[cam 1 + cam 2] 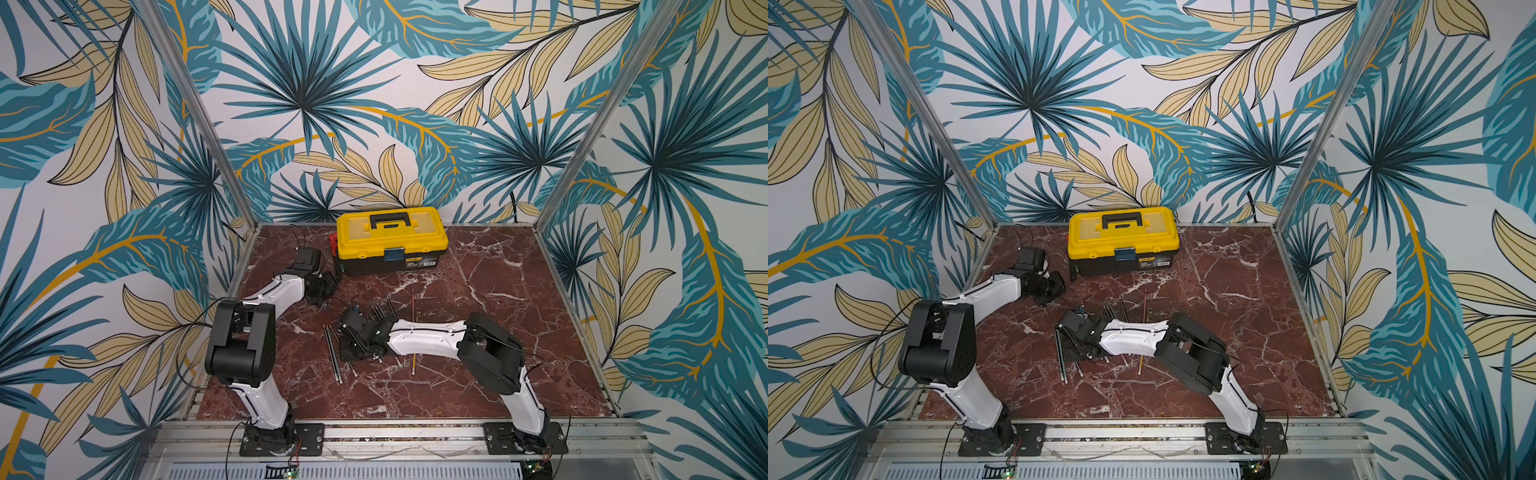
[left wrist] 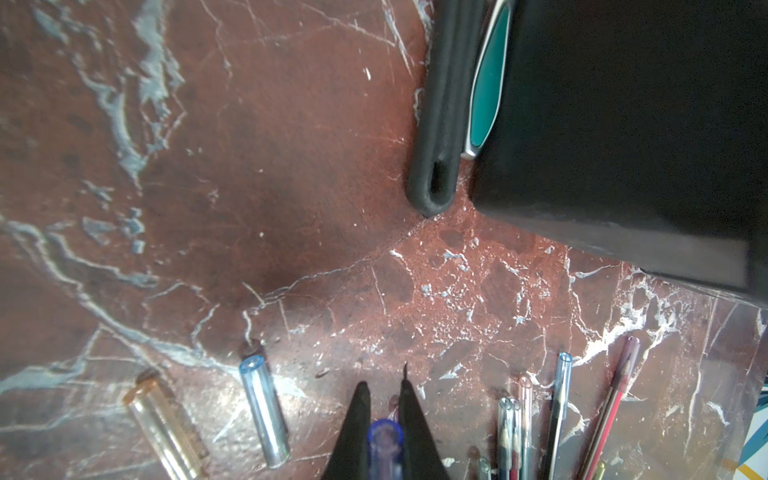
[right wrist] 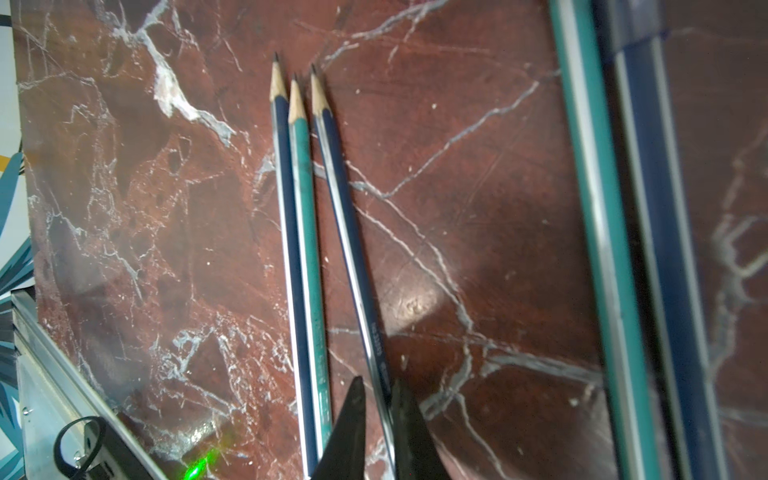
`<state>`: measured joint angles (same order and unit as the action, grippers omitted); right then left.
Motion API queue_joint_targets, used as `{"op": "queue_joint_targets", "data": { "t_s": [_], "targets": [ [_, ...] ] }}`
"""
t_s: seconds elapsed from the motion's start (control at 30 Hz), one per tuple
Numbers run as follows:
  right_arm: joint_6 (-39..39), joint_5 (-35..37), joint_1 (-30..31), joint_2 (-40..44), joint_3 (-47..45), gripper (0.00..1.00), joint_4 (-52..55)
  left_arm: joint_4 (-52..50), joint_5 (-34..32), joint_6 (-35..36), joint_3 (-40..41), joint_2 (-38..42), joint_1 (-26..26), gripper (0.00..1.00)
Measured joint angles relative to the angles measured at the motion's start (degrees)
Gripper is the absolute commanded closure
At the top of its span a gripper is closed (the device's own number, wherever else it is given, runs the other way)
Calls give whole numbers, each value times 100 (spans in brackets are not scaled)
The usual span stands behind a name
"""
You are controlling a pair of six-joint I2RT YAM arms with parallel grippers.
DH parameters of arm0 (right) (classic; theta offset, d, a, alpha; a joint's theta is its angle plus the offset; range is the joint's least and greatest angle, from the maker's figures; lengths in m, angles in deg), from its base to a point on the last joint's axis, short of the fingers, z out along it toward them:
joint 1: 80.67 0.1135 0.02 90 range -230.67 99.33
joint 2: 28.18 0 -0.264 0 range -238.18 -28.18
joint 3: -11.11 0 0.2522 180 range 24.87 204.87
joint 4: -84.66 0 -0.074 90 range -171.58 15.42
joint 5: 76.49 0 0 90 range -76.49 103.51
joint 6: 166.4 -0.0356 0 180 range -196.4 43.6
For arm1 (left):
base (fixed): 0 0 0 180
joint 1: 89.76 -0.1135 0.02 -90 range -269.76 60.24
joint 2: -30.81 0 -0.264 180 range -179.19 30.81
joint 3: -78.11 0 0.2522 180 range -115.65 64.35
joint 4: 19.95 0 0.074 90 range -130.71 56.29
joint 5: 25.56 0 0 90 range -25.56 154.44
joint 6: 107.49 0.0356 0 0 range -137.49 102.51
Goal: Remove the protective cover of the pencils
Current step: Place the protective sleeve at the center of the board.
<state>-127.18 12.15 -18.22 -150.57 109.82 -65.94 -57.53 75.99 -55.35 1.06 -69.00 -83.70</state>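
Observation:
My left gripper [image 2: 384, 388] is shut on a bluish translucent protective cover [image 2: 384, 440], just above the marble near the toolbox; in a top view the left gripper [image 1: 322, 297] hangs low. Two loose covers, blue [image 2: 264, 411] and amber [image 2: 164, 428], lie beside it. Several capped pencils [image 2: 515, 428] lie further along. My right gripper [image 3: 377, 384] straddles a dark blue pencil [image 3: 345, 232]; its jaws stand slightly apart, with marble showing beside the pencil. Two more bare-tipped pencils [image 3: 301, 232] lie alongside. In both top views the pencils [image 1: 333, 357] [image 1: 1062, 357] lie mid-table under the right wrist.
A yellow and black toolbox [image 1: 390, 241] [image 1: 1123, 241] stands at the back centre, with a teal-handled tool [image 2: 490, 83] and a black handle [image 2: 440, 124] against its base. A yellow pencil [image 1: 414, 365] and a red pencil [image 1: 412, 299] lie by the right forearm. An aluminium rail [image 3: 50, 374] edges the table.

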Motion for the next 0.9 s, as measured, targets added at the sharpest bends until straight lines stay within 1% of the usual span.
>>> {"op": "queue_joint_targets", "data": {
  "t_s": [0.37,0.43,0.53,0.73,0.9],
  "targets": [
    [-146,-17,31,0,-96,83,-173,-238,-59,22,-223,-291,22,100],
    [-164,-2,39,0,-105,79,-170,-271,-96,46,-267,-328,35,100],
    [-175,50,55,2,-114,76,-190,-310,-157,70,-289,-345,42,100],
    [-186,168,70,275,-520,76,-280,-426,-227,146,-448,-446,83,100],
    [-282,155,146,498,-942,75,-581,-511,-280,170,-544,-533,103,100]
  ]
}}
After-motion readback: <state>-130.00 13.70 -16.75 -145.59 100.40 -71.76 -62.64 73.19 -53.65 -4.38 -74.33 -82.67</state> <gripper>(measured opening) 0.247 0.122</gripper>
